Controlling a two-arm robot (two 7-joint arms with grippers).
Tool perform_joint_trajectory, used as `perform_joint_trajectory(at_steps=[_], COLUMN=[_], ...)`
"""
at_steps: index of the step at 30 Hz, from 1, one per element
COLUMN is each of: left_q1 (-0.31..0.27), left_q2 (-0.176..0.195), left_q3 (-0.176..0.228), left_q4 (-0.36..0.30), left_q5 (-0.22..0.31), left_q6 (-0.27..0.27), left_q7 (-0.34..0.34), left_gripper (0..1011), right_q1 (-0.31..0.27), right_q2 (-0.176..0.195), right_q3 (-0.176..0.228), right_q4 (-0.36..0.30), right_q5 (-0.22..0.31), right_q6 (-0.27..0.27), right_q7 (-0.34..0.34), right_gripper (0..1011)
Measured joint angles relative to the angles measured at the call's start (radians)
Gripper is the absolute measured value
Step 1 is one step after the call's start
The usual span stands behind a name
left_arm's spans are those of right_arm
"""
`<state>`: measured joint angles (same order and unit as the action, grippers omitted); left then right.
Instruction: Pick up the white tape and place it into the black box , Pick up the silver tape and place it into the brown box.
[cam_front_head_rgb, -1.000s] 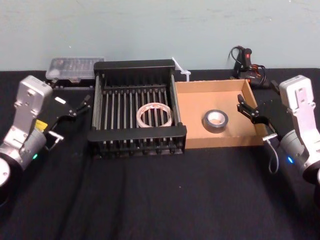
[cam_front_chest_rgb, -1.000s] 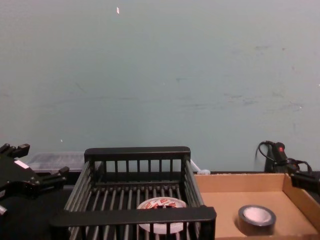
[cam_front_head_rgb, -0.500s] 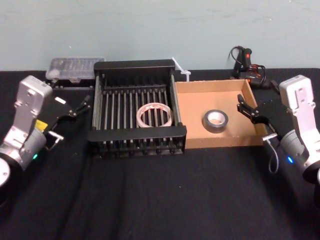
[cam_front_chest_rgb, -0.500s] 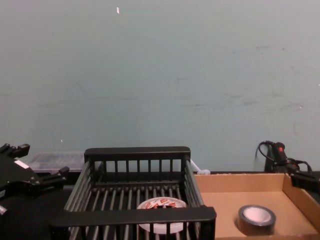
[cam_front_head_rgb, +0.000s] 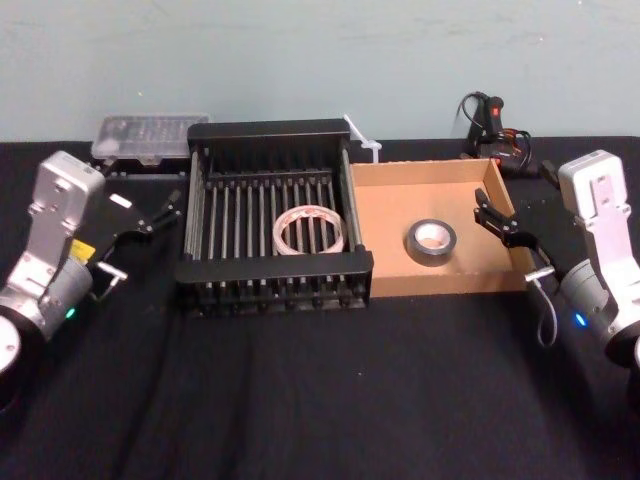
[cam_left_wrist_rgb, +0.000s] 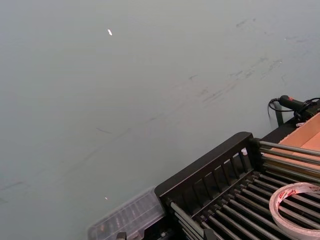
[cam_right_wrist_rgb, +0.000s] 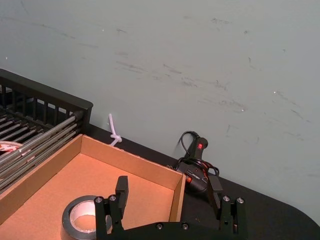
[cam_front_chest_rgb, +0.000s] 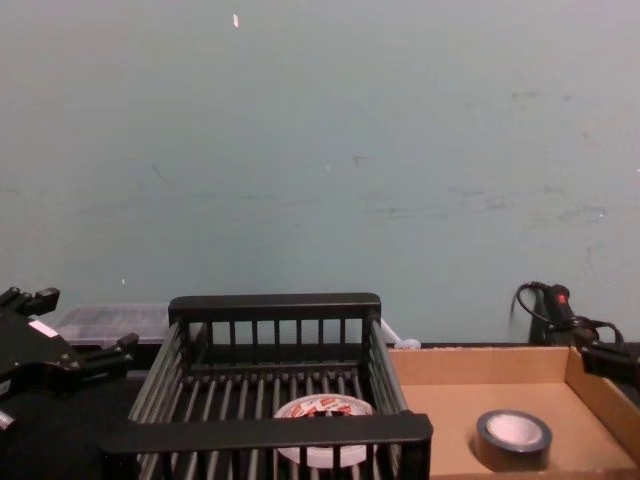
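Observation:
The white tape (cam_front_head_rgb: 310, 210) lies flat on the slatted floor of the black box (cam_front_head_rgb: 270, 131), seen also from the chest (cam_front_chest_rgb: 322, 408). The silver tape (cam_front_head_rgb: 430, 256) rests on the floor of the brown box (cam_front_head_rgb: 420, 172), which sits against the crate's right side. My left gripper (cam_front_head_rgb: 163, 212) hovers open beside the crate's left wall, holding nothing. My right gripper (cam_front_head_rgb: 500, 226) stands open over the cardboard tray's right wall; in the right wrist view its fingers (cam_right_wrist_rgb: 121, 187) are spread, with the silver tape (cam_right_wrist_rgb: 67, 220) beyond them and apart from them.
A clear plastic case (cam_front_head_rgb: 150, 135) lies at the back left. A black-and-red tool with cables (cam_front_head_rgb: 490, 120) sits behind the tray, and a white tie (cam_front_head_rgb: 362, 140) lies behind the crate's corner. The black cloth (cam_front_head_rgb: 320, 400) stretches in front of both boxes.

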<state>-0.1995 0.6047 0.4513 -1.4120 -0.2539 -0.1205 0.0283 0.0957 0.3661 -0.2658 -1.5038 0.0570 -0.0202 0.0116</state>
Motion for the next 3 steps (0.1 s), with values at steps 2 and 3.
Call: perform_joint_trajectory(at_steps=[2, 3], left_q1=[0.0, 0.0], left_q2=[0.0, 0.0], left_q3=[0.0, 0.0], left_q4=[0.0, 0.0], left_q5=[0.0, 0.0], left_q6=[0.0, 0.0], left_q7=[0.0, 0.0], left_gripper=[1001, 1001], right_q1=[0.0, 0.0], right_q2=[0.0, 0.0], right_q3=[0.0, 0.0], right_q4=[0.0, 0.0], right_q5=[0.0, 0.0], right_q6=[0.0, 0.0], right_q7=[0.0, 0.0], right_gripper=[1002, 1000])
